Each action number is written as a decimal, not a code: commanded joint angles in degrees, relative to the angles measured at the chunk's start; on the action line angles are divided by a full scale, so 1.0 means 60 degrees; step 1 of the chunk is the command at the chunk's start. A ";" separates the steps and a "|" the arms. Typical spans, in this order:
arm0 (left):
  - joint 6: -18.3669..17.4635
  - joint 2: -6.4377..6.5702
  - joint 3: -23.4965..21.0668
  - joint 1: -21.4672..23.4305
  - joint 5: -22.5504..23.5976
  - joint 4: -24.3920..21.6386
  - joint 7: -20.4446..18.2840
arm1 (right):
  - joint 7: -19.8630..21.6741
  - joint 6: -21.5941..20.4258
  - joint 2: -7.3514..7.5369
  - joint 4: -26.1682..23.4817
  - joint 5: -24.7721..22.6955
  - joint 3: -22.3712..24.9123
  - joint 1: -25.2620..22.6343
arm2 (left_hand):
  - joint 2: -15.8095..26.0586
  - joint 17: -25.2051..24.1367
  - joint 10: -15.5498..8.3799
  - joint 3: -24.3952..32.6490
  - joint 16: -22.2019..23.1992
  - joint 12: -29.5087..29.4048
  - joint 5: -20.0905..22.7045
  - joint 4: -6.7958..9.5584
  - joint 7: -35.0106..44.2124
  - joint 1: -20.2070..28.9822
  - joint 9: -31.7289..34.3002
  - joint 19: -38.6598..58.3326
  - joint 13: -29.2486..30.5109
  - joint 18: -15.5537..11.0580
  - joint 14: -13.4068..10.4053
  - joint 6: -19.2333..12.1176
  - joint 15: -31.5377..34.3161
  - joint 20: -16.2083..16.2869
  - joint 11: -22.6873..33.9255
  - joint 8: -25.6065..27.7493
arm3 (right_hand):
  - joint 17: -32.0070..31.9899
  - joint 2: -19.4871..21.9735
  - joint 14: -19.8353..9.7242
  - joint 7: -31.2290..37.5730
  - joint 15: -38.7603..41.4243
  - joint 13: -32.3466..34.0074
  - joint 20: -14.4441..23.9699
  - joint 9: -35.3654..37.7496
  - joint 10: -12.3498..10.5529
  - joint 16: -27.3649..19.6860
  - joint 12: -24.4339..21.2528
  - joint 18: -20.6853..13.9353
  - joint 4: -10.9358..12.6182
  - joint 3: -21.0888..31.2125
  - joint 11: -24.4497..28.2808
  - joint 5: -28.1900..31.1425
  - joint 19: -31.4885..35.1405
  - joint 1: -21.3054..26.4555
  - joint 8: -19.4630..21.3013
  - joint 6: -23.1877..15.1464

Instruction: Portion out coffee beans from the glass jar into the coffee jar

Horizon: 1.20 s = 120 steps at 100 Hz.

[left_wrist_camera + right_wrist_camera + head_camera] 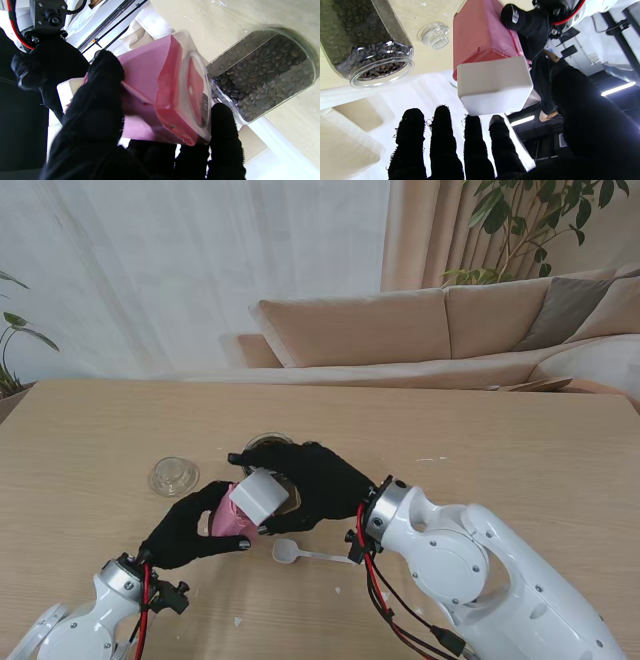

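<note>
Your left robot hand (195, 525) grips the pink coffee jar (228, 518) tilted off the desk (80, 440); your right robot hand (315, 480) is open around its white lid (262, 495). This looks like the opening step: pull the lid free. The open glass jar (367, 47) of beans stands just beyond.

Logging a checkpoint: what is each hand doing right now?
Left hand: shut on the pink jar.
Right hand: open around the jar's white lid; not yet closed on it.
</note>
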 commanded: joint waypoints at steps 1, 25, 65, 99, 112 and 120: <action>-0.0211 -0.0172 0.0106 -0.0007 0.0124 0.0094 0.0080 | -0.0363 0.0391 -0.0154 -0.0106 -0.0083 -0.0065 -0.0284 | 0.1521 0.0069 -0.1186 0.2898 0.0274 0.1005 0.1019 0.0127 0.2515 0.2325 0.1466 0.0304 0.0441 -0.0004 -0.0097 -0.1810 0.0133 0.0038 0.1762 0.0878 | -0.0005 0.0364 0.0163 -0.0402 0.0091 -0.0196 0.0255 -0.0488 0.0249 -0.0020 0.0138 -0.0092 0.0156 -0.0279 0.0255 -0.0296 -0.0002 -0.0532 0.0270 0.0572; -0.0948 -0.0390 0.0305 -0.0158 0.0994 0.0470 0.1216 | -0.1345 0.1697 -0.0394 -0.0191 -0.0342 -0.0298 -0.0630 | 0.1477 0.0117 -0.1252 0.2938 0.0281 0.1002 0.1050 0.0126 0.2607 0.2325 0.1501 0.0323 0.0495 0.0010 -0.0108 -0.1861 0.0126 0.0033 0.1793 0.0846 | 0.0422 0.0494 0.0596 -0.0688 0.1094 0.0246 0.0568 0.0336 0.1142 0.0412 0.0587 0.0249 0.0143 -0.0571 0.1201 0.1096 0.0913 -0.1023 0.0858 0.1647; -0.0675 -0.0450 0.0286 -0.0063 0.1601 0.0307 0.1643 | -0.1164 0.1830 -0.0365 -0.0164 -0.0156 -0.0556 -0.0598 | 0.1482 0.0122 -0.1216 0.2968 0.0304 0.0992 0.1032 0.0108 0.2666 0.2325 0.1493 0.0334 0.0488 0.0046 -0.0075 -0.1826 0.0138 0.0024 0.1830 0.0759 | 0.0959 0.0901 0.0767 0.0210 0.2137 0.0871 0.0578 0.1203 0.1168 0.0861 0.1241 0.0445 0.0066 -0.0907 0.2106 0.1985 0.1932 -0.1716 0.2080 0.1590; -0.0551 -0.0433 0.0302 -0.0046 0.1471 0.0219 0.1534 | -0.1447 0.1408 -0.0395 0.0156 -0.0574 -0.0734 -0.0355 | 0.1470 0.0126 -0.1205 0.3004 0.0321 0.1003 0.1043 0.0095 0.2701 0.2325 0.1494 0.0347 0.0505 0.0061 -0.0066 -0.1809 0.0151 0.0031 0.1866 0.0767 | 0.1266 0.0330 0.0293 0.1763 0.3646 0.1723 0.0552 0.1974 0.0343 0.1683 0.2551 0.0336 0.0574 0.0869 0.3318 0.2359 0.2284 0.1524 0.3665 0.0257; -0.0471 -0.0394 0.0239 -0.0049 0.1327 0.0174 0.1320 | -0.1314 0.1104 -0.0373 0.0188 -0.0360 -0.0645 -0.0293 | 0.1483 0.0126 -0.1206 0.2998 0.0323 0.1000 0.1036 0.0090 0.2701 0.2325 0.1490 0.0347 0.0510 0.0061 -0.0071 -0.1806 0.0153 0.0032 0.1868 0.0767 | 0.1061 0.0402 0.0118 0.1779 0.3208 0.1927 0.0403 0.2360 -0.0012 0.1400 0.2180 0.0362 0.0652 0.1935 0.2712 0.2718 0.1916 0.2526 0.3190 -0.0258; -0.0415 -0.0370 0.0188 -0.0032 0.1161 0.0130 0.1160 | -0.1227 0.0950 -0.0358 0.0167 -0.0226 -0.0573 -0.0282 | 0.1478 0.0126 -0.1203 0.2998 0.0324 0.0996 0.1036 0.0091 0.2704 0.2325 0.1486 0.0347 0.0510 0.0061 -0.0071 -0.1803 0.0152 0.0032 0.1865 0.0770 | 0.0781 0.0196 0.0023 0.1975 0.2592 0.1907 0.0290 0.2568 -0.0255 0.1074 0.1651 0.0412 0.0599 0.2877 0.2036 0.3145 0.1517 0.3084 0.2893 -0.1015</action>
